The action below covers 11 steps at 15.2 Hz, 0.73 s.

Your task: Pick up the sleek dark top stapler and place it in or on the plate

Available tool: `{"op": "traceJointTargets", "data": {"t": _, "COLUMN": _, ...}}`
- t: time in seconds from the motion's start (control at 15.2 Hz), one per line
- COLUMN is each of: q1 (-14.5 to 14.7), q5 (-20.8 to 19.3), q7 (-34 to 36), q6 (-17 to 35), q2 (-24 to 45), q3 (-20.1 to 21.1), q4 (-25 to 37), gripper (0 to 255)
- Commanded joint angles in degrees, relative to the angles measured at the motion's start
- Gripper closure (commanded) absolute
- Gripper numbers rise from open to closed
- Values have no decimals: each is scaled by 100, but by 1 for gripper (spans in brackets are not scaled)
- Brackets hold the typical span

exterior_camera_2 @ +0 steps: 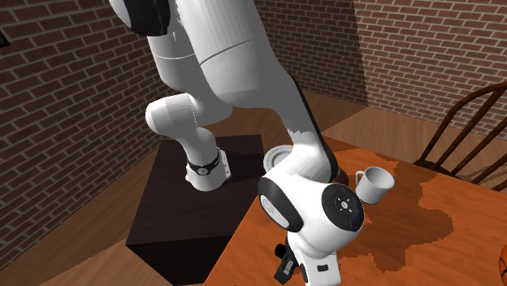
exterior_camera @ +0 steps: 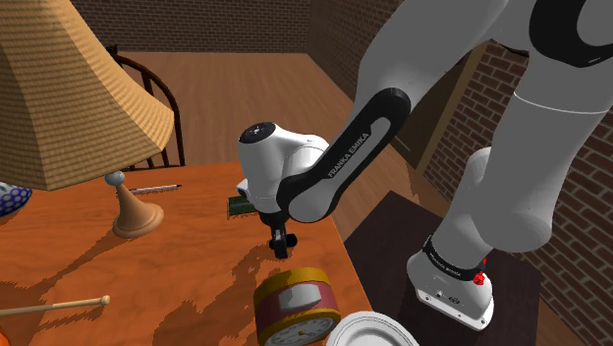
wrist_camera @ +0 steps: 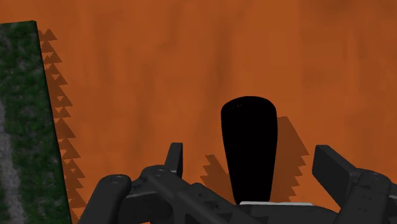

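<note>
Black stapler (wrist_camera: 249, 127), rear end behind hand (wrist_camera: 250, 154)

End effector (exterior_camera: 284, 251) low over orange table (exterior_camera: 187, 280)

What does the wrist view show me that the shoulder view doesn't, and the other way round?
Wrist, not shoulder: how the black-topped stapler lies between the fingers of the open gripper, untouched. Shoulder, not wrist: the white plate, the alarm clock, the lamp. Both: the gripper, the orange table and the green object beside the gripper.
</note>
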Motion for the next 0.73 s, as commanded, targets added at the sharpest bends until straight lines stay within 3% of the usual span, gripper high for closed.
{"op": "traceJointTargets", "data": {"t": 0.0, "q1": 0, "q5": -3, "q7": 2, "q6": 5, "q2": 5, "q3": -1, "q4": 1, "gripper": 0}}
{"op": "traceJointTargets", "data": {"t": 0.13, "q1": 0, "q5": -3, "q7": 2, "q6": 5, "q2": 5, "q3": -1, "q4": 1, "gripper": 0}}
{"op": "traceJointTargets", "data": {"t": 0.2, "q1": 0, "q5": -3, "q7": 2, "q6": 5, "q2": 5, "q3": -1, "q4": 1, "gripper": 255}}
{"op": "traceJointTargets", "data": {"t": 0.66, "q1": 0, "q5": -2, "q7": 1, "q6": 5, "q2": 3, "q3": -1, "q4": -1, "gripper": 255}}
